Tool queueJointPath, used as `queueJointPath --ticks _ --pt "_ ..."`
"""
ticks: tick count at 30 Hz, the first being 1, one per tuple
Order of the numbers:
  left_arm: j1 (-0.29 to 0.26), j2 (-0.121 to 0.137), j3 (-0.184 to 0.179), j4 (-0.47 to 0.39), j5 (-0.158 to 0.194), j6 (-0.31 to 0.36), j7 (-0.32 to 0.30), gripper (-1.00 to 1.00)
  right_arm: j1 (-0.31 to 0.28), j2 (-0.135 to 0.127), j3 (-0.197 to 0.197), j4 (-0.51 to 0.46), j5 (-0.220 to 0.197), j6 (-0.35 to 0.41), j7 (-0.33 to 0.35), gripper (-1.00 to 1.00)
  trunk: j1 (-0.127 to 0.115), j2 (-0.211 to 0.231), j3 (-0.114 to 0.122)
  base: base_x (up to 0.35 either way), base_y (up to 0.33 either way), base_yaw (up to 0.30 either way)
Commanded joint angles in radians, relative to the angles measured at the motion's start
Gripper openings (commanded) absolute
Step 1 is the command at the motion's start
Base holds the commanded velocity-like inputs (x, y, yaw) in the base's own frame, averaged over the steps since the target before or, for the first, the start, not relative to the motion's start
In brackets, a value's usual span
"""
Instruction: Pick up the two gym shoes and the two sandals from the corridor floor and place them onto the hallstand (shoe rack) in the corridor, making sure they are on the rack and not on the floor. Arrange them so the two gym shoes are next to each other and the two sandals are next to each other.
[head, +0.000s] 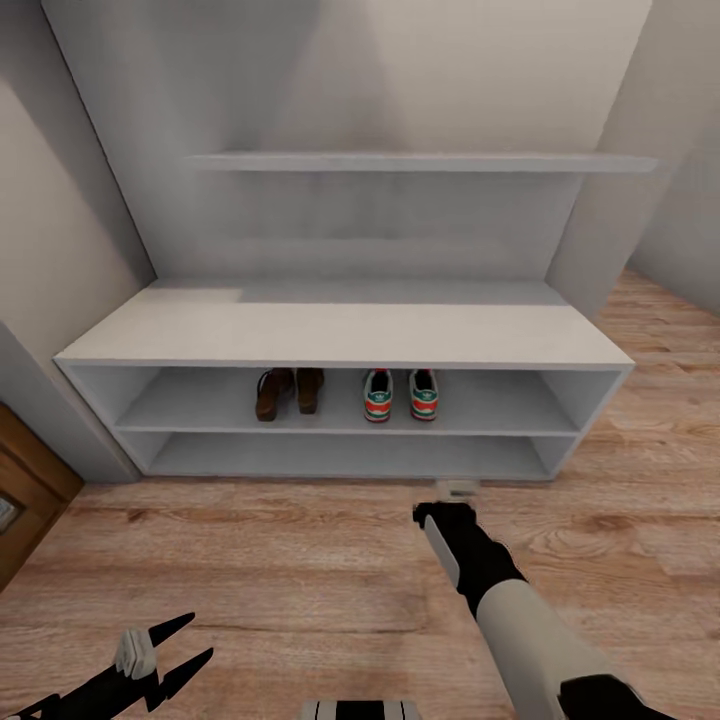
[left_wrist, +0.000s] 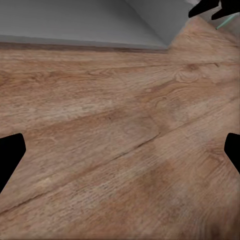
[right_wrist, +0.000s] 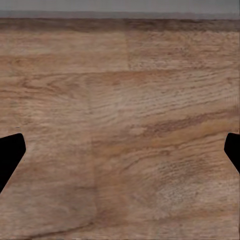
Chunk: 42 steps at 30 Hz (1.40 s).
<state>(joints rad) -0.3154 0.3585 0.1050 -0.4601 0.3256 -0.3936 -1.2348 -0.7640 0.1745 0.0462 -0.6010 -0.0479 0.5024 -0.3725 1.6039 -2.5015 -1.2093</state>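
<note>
Wood floor (head: 250, 570) lay under both arms. Low down, the left gripper (head: 160, 655) had its two black fingers spread wide and held nothing. Farther forward, the right gripper (head: 455, 492) pointed at the rack (head: 340, 335); both its tips sat far apart in the right wrist view, holding nothing. Past it, on the upper low shelf, stood the two gym shoes (head: 400, 394) side by side, with the two sandals (head: 288, 392) together just to their left.

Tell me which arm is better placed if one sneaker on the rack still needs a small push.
Right. The right gripper hangs open just in front of the rack, almost below the sneakers. The left gripper is low, far left and farther away.
</note>
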Motion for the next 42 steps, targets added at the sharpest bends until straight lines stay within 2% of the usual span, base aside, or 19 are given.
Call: queueJointPath --ticks 1,4,8,14,15,18,25,26,35,36,42 --pt "-0.001 0.000 0.001 0.001 0.003 -0.005 -0.004 1.00 0.000 0.000 0.003 0.016 -0.005 0.004 -0.007 1.00 0.000 0.000 -0.001 -0.028 0.000 0.000" --pt "-0.001 0.001 0.002 0.000 0.006 -0.005 -0.006 1.00 0.000 0.000 0.003 0.083 -0.005 -0.010 -0.007 1.00 0.000 0.000 -0.001 -0.017 0.000 0.000" --pt "-0.001 0.002 0.003 0.000 0.008 -0.005 -0.006 1.00 0.001 0.000 0.002 0.163 -0.005 -0.081 -0.006 1.00 0.000 0.000 -0.001 -0.005 0.000 0.000" --pt "-0.001 0.002 0.004 0.000 0.009 -0.005 -0.006 1.00 0.004 0.000 0.002 0.260 -0.003 -0.217 -0.004 1.00 0.000 0.000 -0.001 -0.002 0.000 0.000" --pt "-0.001 0.002 0.004 0.000 0.010 -0.005 -0.006 1.00 0.004 0.000 0.003 0.331 -0.003 -0.293 -0.004 1.00 0.000 0.000 -0.001 0.000 0.000 0.000" --pt "-0.001 0.002 0.004 0.000 0.009 -0.004 -0.006 1.00 0.004 0.000 0.003 0.378 -0.002 -0.341 -0.003 1.00 0.000 0.000 -0.001 0.000 0.000 0.000" --pt "-0.001 0.002 0.004 0.001 0.008 -0.004 -0.005 1.00 0.005 -0.005 0.004 0.477 0.000 -0.457 0.004 1.00 -0.003 0.001 0.026 0.000 0.000 0.000" --pt "-0.001 0.003 0.004 0.002 0.006 0.000 -0.003 1.00 0.006 -0.011 0.004 0.529 0.002 -0.513 0.026 1.00 -0.004 0.002 0.030 0.000 0.000 0.000" --pt "0.001 0.005 0.005 0.003 0.004 0.002 -0.002 1.00 0.034 -0.013 0.007 0.551 0.004 -0.565 0.076 1.00 -0.038 0.065 0.058 0.000 0.000 0.000" --pt "0.004 0.022 0.007 0.043 0.005 0.001 0.006 1.00 0.059 -0.021 0.009 0.553 0.015 -0.577 0.087 1.00 -0.042 0.072 0.061 0.000 0.000 -0.031" --pt "0.004 0.037 0.008 0.114 0.007 -0.003 0.043 1.00 0.073 -0.027 0.009 0.552 0.080 -0.586 0.087 1.00 -0.065 0.114 0.080 0.000 0.000 -0.043"
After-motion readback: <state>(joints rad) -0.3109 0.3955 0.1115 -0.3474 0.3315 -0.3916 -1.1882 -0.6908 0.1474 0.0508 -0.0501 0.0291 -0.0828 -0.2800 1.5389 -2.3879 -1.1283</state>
